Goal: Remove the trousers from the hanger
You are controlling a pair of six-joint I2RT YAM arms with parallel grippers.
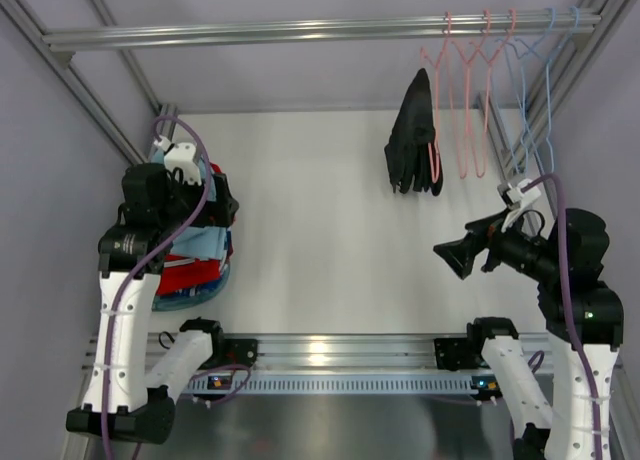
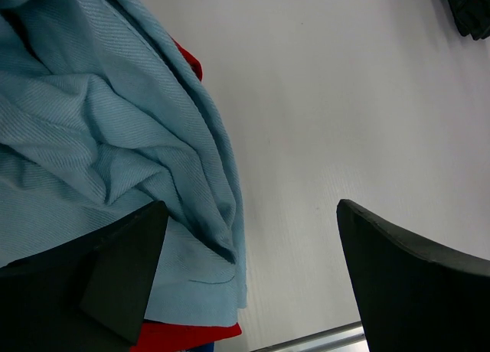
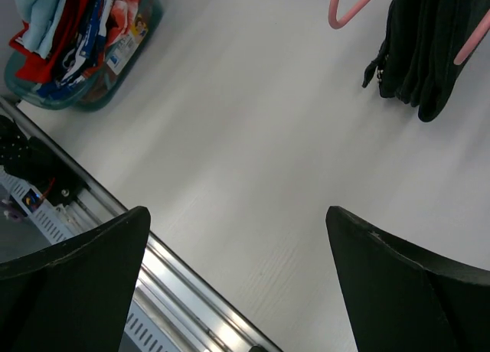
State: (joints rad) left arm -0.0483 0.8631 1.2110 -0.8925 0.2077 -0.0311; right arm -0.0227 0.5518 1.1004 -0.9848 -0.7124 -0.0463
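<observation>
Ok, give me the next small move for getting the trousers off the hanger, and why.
Probably reach the right end effector forward toward the trousers: its jaws are open and empty, clearly apart from them, while they hang draped on the pink hanger on the rail.

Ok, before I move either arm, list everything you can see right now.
trousers: one, black, draped on the leftmost pink hanger
pink hangers: three, pink, on the rail towards its right end
pale blue hangers: two as far as I can tell, pale blue, right of the pink ones
rail: one, silver, across the top
basket: one, teal, left side of the table, full of clothes
light blue cloth: one, light blue, top of the basket pile
red garment: one, red, under the blue cloth
table: one, white
left hand: one, black, open, over the basket pile
right hand: one, black, open, over the table
</observation>
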